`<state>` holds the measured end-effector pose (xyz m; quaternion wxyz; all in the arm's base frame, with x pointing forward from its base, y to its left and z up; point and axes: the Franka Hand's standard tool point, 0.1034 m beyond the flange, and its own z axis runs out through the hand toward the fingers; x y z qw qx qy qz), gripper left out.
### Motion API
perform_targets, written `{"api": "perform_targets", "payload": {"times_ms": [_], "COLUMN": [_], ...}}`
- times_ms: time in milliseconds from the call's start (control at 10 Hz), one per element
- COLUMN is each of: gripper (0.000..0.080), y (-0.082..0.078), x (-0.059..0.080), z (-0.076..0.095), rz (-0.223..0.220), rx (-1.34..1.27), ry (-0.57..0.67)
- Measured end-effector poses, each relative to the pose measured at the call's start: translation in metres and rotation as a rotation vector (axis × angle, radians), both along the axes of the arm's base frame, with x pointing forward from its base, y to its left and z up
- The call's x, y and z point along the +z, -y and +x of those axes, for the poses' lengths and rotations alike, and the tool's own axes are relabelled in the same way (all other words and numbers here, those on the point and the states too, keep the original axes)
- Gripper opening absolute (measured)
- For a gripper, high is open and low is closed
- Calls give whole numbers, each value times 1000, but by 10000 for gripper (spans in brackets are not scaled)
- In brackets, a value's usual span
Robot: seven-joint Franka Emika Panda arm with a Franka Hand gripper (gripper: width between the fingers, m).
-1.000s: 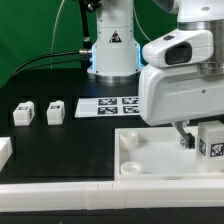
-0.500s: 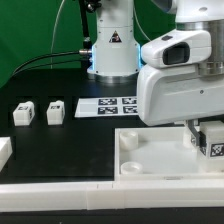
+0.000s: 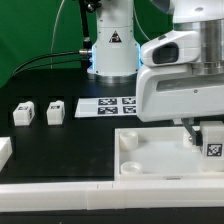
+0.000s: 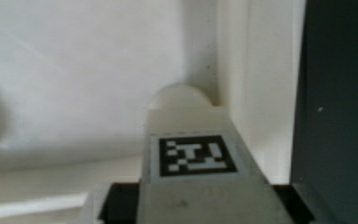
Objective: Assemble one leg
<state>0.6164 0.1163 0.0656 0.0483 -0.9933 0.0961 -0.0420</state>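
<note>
My gripper is shut on a small white leg with a black-and-white tag. It holds the leg over the right end of the large white tray, near a corner socket. In the wrist view the leg runs out from between my dark fingers, its rounded tip against the tray's white floor close to the tray's wall. Two more legs lie on the black table at the exterior view's left.
The marker board lies behind the tray. A white block sits at the exterior view's far left edge. A long white rail runs along the front. The arm's base stands at the back.
My gripper has closed on the leg, over the tray's right end.
</note>
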Motion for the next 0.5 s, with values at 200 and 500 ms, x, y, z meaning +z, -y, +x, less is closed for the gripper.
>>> {"api": "perform_targets", "payload": {"times_ms": [200,500], "gripper": [294,298], "y": [6,21], "x": [-1,-1], "z": [0,1], "rz": [9,7], "rx": [-205,-399], "ry": [-17,-25]}}
